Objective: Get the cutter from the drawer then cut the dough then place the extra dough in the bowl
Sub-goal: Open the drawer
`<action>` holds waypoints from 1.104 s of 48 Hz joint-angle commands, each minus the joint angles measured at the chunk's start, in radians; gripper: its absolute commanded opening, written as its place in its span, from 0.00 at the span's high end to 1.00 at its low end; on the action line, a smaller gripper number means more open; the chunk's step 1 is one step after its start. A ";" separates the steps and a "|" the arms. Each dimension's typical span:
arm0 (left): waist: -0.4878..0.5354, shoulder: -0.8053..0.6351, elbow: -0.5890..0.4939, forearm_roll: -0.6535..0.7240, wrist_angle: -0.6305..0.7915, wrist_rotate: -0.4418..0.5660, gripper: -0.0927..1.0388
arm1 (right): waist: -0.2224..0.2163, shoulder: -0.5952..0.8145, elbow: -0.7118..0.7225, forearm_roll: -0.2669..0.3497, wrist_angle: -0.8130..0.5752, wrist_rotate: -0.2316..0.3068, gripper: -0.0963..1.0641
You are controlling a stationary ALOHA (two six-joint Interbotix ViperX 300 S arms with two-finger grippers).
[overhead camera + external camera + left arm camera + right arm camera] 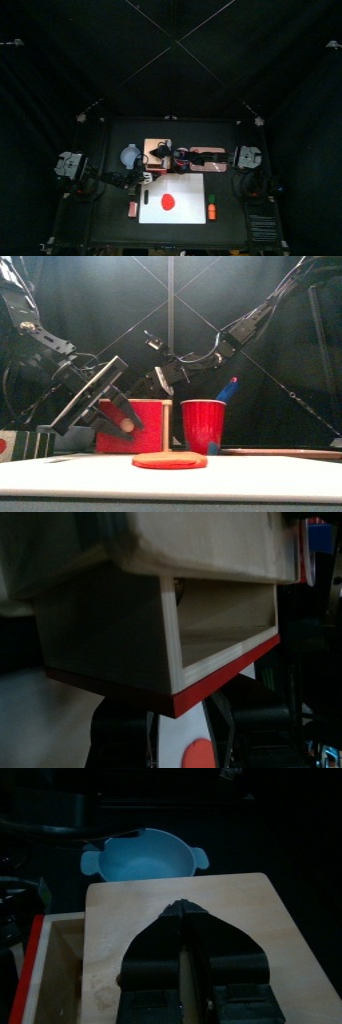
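Observation:
The pale wooden box stands behind the white cutting board, and its red-fronted drawer is pulled out. What shows of the drawer's inside is bare wood, with no cutter in sight. My left gripper is at the drawer front, shut on the knob. My right gripper presses its shut jaws down on the box top. A flat red dough disc lies on the board. The blue-grey bowl sits beyond the box, at back left in the top view.
A red cup holding a blue toy knife stands right of the box. A small orange and green toy lies at the board's right edge, and a small pink block lies off its left edge.

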 commanded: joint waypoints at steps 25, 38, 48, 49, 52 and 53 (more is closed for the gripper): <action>-0.101 0.003 -0.037 0.002 0.095 -0.005 0.43 | -0.015 0.005 -0.011 0.003 0.051 -0.006 0.97; -0.106 0.017 -0.040 0.003 0.121 -0.002 0.42 | -0.015 0.006 -0.009 0.002 0.051 -0.006 0.97; -0.101 0.020 -0.034 0.006 0.077 0.002 0.31 | -0.015 0.005 -0.009 0.002 0.051 -0.006 0.97; -0.101 0.020 -0.034 0.006 0.074 0.002 0.29 | -0.015 0.006 -0.009 0.002 0.051 -0.006 0.97; -0.098 0.020 -0.034 0.011 0.069 0.005 0.26 | -0.015 0.006 -0.008 0.003 0.051 -0.006 0.97; -0.097 0.018 -0.034 0.015 0.063 0.005 0.25 | -0.015 0.006 -0.008 0.002 0.051 -0.006 0.97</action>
